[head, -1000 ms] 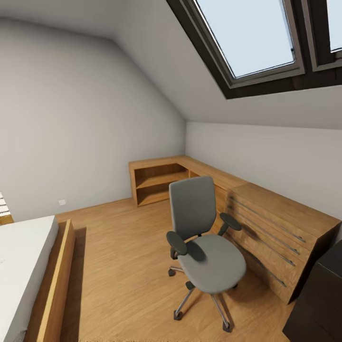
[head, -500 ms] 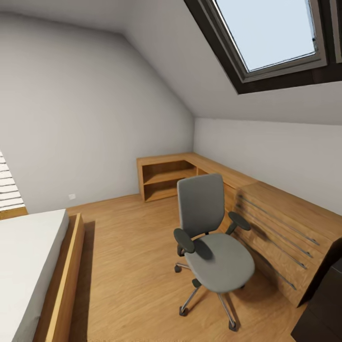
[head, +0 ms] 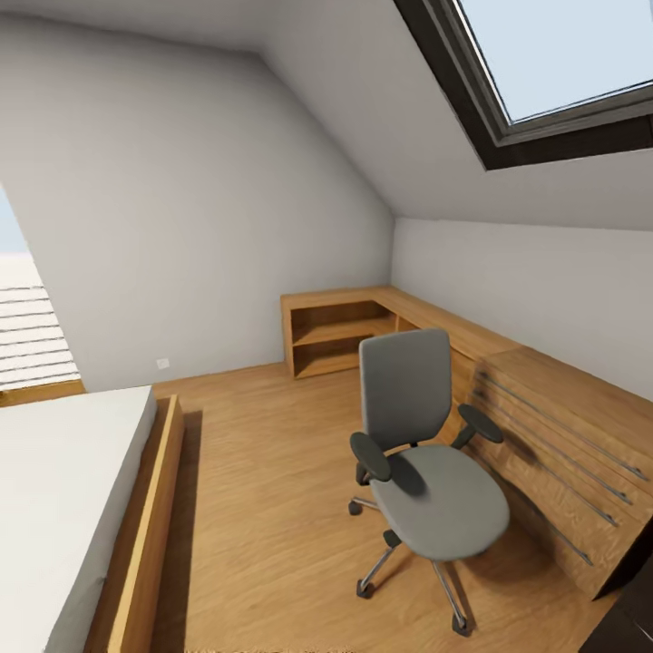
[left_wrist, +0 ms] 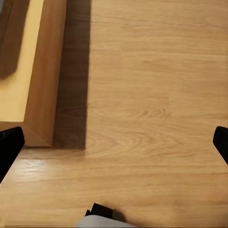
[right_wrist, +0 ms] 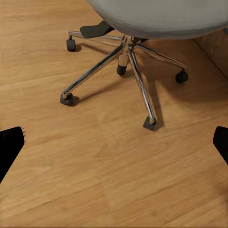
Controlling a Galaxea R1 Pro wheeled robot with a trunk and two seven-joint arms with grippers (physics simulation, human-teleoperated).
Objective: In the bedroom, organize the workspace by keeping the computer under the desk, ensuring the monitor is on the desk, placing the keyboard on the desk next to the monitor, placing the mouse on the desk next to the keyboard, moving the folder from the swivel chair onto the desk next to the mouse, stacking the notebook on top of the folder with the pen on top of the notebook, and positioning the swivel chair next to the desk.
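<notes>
Right of centre in the head view stood the swivel chair [head: 424, 444]: grey padded seat, chromed five-spoke base [right_wrist: 124, 71] on castors, beside wooden drawers [head: 567, 444]. Plank floor [head: 263, 508] lay open toward the bed frame [head: 145, 535]. Both grippers [left_wrist: 114, 156] [right_wrist: 114, 152] were spread wide, empty.

Lighting: I see warm light from the left; soft shadows under the swivel chair [head: 426, 453]; edges wide-angle stretched.

Head camera looks down across the bedroom at the swivel chair [head: 422, 435], whose base (close up) the right wrist shares.
</notes>
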